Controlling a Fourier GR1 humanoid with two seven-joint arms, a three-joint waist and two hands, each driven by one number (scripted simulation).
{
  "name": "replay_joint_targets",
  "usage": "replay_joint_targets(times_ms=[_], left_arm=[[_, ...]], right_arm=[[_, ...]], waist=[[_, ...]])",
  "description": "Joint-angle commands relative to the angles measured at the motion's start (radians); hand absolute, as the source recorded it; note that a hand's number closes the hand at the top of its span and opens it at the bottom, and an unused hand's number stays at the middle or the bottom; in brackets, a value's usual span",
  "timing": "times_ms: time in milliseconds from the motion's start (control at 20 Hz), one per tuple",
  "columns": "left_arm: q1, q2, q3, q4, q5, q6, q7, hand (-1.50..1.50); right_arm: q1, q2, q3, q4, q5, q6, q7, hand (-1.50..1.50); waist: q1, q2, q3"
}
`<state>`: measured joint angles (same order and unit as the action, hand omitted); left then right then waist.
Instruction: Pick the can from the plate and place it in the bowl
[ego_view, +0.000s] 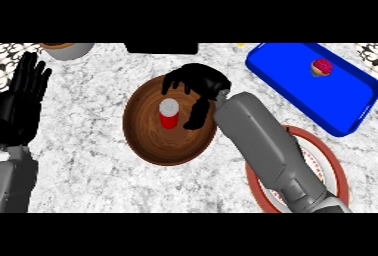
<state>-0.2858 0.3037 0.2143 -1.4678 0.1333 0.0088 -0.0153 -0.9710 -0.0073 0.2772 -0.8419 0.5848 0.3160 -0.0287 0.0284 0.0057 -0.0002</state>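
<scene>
The can (169, 114) stands upright in the brown bowl (148, 142). The right hand (198, 85) hovers beside it, fingers curled and apart from it. The plate (331, 165) lies under the forearm. A blue tray (295, 75) holds a cupcake (322, 67) — probably. The left hand (22, 100) rests open at the left edge of the marbled desk (88, 175).

You'll find the can (169, 114) in the bowl (151, 142), just left of the right hand (198, 82); plate (334, 167) behind its forearm, tray (295, 70) to its right.
</scene>
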Motion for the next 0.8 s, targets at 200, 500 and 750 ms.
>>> replay_joint_targets(times_ms=[200, 500, 750], left_arm=[[-0.042, 0.016, 0.004, 0.038, 0.003, -0.019, 0.007, 0.0], [0.019, -0.003, -0.001, -0.037, 0.005, -0.009, 0.013, 0.0], [0.02, 0.01, 0.011, -0.009, 0.002, -0.021, -0.007, 0.0]], right_arm=[[0.007, 0.007, 0.035, 0.078, -0.335, -0.161, -0.063, -1.5], [-0.067, -0.022, -0.178, 0.143, -0.381, -0.244, -0.147, -1.5], [-0.13, -0.095, -0.294, 0.295, -0.417, -0.281, -0.194, -1.5]], waist=[[0.023, 0.006, 0.0], [0.0, 0.0, 0.001], [0.005, 0.005, 0.0]])
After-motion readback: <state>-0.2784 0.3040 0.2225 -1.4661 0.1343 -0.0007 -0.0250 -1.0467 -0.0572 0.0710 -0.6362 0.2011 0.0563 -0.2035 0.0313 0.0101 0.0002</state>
